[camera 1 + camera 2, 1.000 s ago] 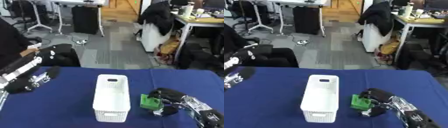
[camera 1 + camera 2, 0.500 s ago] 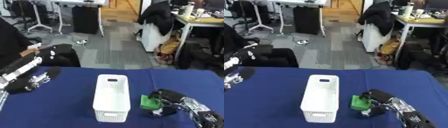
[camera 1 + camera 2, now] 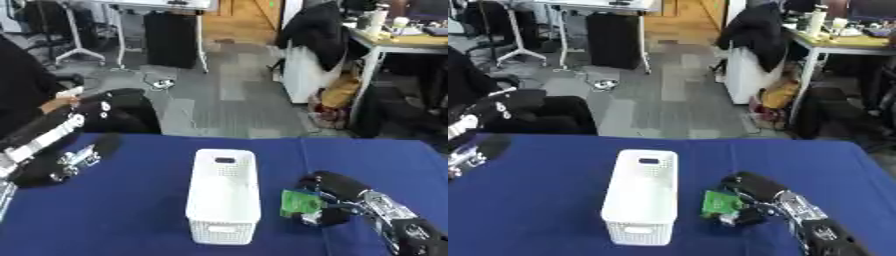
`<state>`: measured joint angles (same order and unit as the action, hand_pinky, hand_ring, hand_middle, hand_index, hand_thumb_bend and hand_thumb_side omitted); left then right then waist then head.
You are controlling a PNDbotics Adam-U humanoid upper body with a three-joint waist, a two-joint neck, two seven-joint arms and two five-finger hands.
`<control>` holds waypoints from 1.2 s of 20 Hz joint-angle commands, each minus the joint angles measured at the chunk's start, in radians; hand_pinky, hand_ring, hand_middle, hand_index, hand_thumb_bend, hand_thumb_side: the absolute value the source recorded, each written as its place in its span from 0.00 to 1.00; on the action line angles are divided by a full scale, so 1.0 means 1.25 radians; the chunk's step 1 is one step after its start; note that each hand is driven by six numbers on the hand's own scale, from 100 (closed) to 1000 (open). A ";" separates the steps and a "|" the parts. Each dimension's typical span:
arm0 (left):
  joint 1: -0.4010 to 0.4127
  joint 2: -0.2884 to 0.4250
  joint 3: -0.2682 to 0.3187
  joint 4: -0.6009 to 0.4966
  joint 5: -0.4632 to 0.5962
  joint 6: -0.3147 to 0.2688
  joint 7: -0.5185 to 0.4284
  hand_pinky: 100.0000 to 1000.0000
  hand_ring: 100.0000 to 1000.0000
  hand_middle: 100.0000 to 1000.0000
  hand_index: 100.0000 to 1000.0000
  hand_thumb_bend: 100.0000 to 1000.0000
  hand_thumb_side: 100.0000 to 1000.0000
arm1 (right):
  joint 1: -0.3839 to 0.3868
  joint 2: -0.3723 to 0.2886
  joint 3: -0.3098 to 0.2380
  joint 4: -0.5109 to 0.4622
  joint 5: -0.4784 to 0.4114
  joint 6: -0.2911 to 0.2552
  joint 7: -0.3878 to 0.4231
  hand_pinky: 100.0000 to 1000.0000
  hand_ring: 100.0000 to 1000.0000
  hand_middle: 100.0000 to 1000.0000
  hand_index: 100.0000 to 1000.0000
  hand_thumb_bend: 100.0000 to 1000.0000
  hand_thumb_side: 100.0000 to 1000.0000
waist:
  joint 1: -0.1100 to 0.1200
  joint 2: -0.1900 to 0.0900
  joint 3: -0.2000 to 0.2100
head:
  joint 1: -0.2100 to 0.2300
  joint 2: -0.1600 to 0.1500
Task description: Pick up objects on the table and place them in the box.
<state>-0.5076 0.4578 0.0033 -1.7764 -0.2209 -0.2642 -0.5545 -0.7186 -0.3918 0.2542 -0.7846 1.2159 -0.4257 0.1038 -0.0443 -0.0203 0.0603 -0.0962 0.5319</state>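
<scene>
A white perforated box (image 3: pixel 225 195) stands lengthwise in the middle of the blue table (image 3: pixel 131 225). Just right of it my right hand (image 3: pixel 330 197) is curled round a small green object (image 3: pixel 297 202), held close to the table beside the box's right wall. At the table's left edge my left hand (image 3: pixel 74 160) hangs with its fingers relaxed and nothing in it. The box's inside is visible from here.
Beyond the table's far edge lies grey floor with a desk (image 3: pixel 394 42), a dark coat over a chair (image 3: pixel 315 30) and a black cabinet (image 3: pixel 171 37). A person's dark sleeve (image 3: pixel 26 95) shows at far left.
Little has changed: the right hand still holds the green object beside the box, shifted only slightly. The left hand stays at the left edge.
</scene>
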 commanded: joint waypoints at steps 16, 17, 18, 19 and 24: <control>-0.013 0.013 0.001 -0.009 0.003 -0.002 -0.002 0.83 0.96 1.00 0.99 0.04 1.00 | -0.003 0.006 -0.047 0.059 0.090 0.016 -0.041 0.99 0.81 0.87 0.91 0.47 1.00 | 0.005 -0.006 -0.001 | 0.011 0.004; -0.013 0.014 0.001 -0.009 0.003 -0.002 -0.002 0.83 0.96 1.00 0.99 0.04 1.00 | -0.003 0.006 -0.053 0.051 0.085 0.021 -0.046 0.99 0.81 0.87 0.91 0.47 1.00 | 0.005 -0.006 -0.001 | 0.012 0.004; -0.012 0.014 0.001 -0.009 0.003 -0.002 -0.002 0.83 0.96 1.00 0.99 0.04 1.00 | -0.004 0.005 -0.058 0.042 0.080 0.027 -0.049 0.98 0.81 0.86 0.91 0.47 1.00 | 0.006 -0.006 -0.002 | 0.012 0.004; -0.012 0.014 0.001 -0.009 0.003 -0.002 -0.002 0.83 0.96 1.00 0.99 0.04 1.00 | -0.004 0.004 -0.062 0.032 0.075 0.033 -0.051 0.98 0.81 0.86 0.91 0.47 1.00 | 0.005 -0.007 -0.002 | 0.011 0.004; -0.012 0.014 0.000 -0.009 0.003 -0.002 -0.003 0.83 0.96 1.00 0.99 0.03 1.00 | -0.013 -0.010 -0.064 -0.016 0.057 0.052 -0.051 0.98 0.80 0.86 0.90 0.48 1.00 | 0.005 -0.008 -0.002 | 0.012 0.004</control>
<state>-0.5072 0.4578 0.0032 -1.7764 -0.2209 -0.2636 -0.5568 -0.7132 -0.3752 0.1826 -0.7749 1.2953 -0.3687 0.0425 -0.0404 -0.0203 0.0583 -0.0877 0.5324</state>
